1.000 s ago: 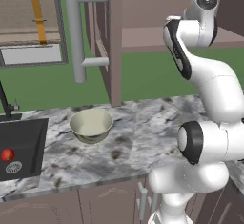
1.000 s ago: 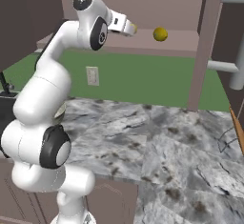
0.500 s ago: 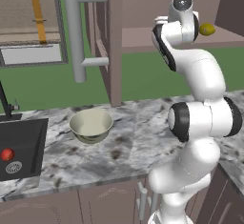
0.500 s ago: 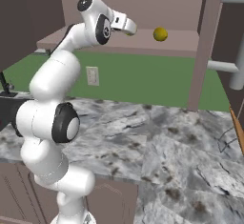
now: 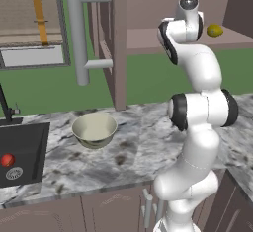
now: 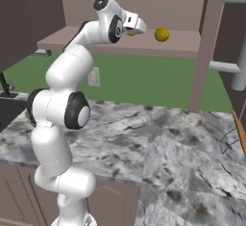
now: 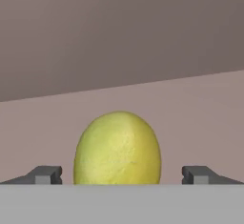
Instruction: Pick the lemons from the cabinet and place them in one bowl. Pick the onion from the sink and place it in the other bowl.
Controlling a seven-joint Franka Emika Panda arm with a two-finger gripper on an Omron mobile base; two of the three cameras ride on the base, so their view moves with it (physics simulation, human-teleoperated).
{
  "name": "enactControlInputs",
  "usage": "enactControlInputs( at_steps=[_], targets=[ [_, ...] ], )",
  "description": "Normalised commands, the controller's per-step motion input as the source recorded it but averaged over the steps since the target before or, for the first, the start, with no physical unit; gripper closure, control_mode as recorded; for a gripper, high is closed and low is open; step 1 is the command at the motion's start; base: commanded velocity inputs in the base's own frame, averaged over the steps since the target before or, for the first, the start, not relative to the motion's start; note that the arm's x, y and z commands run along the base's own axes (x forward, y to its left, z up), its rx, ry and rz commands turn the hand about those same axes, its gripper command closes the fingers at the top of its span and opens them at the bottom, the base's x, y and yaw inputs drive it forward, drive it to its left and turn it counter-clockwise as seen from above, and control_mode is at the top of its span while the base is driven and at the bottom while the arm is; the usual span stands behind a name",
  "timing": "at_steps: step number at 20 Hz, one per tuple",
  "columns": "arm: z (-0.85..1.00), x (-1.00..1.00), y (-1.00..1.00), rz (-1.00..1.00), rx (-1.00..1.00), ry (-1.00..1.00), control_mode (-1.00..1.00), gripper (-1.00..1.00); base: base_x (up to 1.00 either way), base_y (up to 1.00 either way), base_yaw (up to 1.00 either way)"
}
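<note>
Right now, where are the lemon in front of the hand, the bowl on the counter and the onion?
lemon (image 7: 117,147), hand view, middle of its skin.
bowl (image 5: 89,141), left base view, outer wall.
onion (image 5: 7,160), left base view, its top.

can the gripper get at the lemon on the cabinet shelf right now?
Probably yes. In the hand view the lemon sits centred between the open gripper fingertips, one either side, apart from it. The cabinet shelf around it looks bare, so nothing blocks a straight push in.

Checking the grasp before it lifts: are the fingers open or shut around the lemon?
Open: the fingers stand wide either side of the lemon, not touching it.
</note>
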Motion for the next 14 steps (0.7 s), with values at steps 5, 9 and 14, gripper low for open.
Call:
enactControlInputs(
  at_steps=[5,9,14],
  targets=[
    [-0.13,0.3,-0.1,0.06,0.03,0.06,-1.0,-1.0,0.0,0.0,0.0],
    [-0.23,0.0,0.01,-0.01,0.05,0.03,-1.0,1.0,0.0,0.0,0.0],
    [-0.03,0.0,0.13,-0.02,0.01,-0.06,-1.0,1.0,0.0,0.0,0.0]
  ],
)
